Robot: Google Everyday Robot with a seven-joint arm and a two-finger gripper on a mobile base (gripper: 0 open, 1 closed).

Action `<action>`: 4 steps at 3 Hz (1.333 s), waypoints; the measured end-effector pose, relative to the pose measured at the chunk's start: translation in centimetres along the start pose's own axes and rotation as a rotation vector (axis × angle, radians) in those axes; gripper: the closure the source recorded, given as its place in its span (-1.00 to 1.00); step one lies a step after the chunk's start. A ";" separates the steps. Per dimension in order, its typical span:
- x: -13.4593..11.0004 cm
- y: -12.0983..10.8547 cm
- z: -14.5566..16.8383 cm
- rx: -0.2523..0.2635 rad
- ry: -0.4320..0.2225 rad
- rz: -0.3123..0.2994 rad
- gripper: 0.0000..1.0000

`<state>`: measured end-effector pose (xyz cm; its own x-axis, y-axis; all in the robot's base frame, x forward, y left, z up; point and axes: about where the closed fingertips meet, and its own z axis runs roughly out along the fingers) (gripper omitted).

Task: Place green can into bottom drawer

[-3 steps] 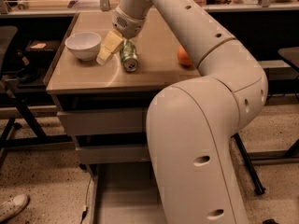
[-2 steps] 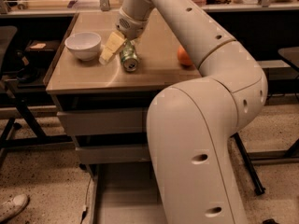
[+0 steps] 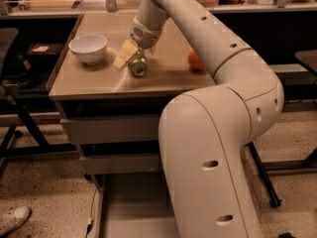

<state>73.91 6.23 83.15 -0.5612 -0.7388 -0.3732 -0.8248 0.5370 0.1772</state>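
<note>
- Tan flat-topped counter [image 3: 89, 78] carries three things.
- Small white round bowl [image 3: 88, 47], upright, at the left.
- Green cylindrical drink can [image 3: 138, 66], on its side, mid-counter; gripper [image 3: 130, 62] against it.
- Round orange fruit [image 3: 194, 61], at the right.

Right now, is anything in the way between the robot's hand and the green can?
No, nothing visible. The hand is right at the green can on the tabletop. The white bowl and the orange sit off to the sides.
</note>
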 end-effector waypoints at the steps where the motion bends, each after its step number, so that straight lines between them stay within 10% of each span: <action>1: -0.1 0.0 0.1 0.000 -0.002 0.000 -0.65; 4: -0.5 0.4 -0.5 0.016 -0.017 -0.057 0.76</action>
<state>73.82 6.66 83.88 -0.5117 -0.7616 -0.3976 -0.8542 0.5004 0.1409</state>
